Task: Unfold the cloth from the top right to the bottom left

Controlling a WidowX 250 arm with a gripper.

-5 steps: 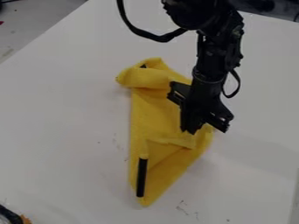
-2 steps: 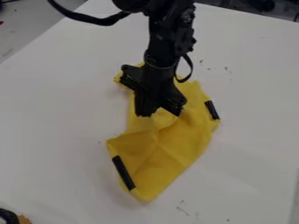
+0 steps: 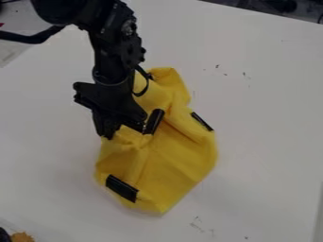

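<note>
one black gripper, pinching a rumpled yellow cloth, at its left edge

Around my work lie a white desk and odds and ends at its rims.
I see small dark flecks on the desk's smooth top towards the upper right, and thin, broken grey scuff marks low in my view, right of centre. In the bottom left corner, a rounded black object sits just beside a jagged orange-brown piece. Past the desk's upper left edge I see a flat grey surface with a tiny red bit; beyond the far edge, dark, indistinct shapes.
</note>
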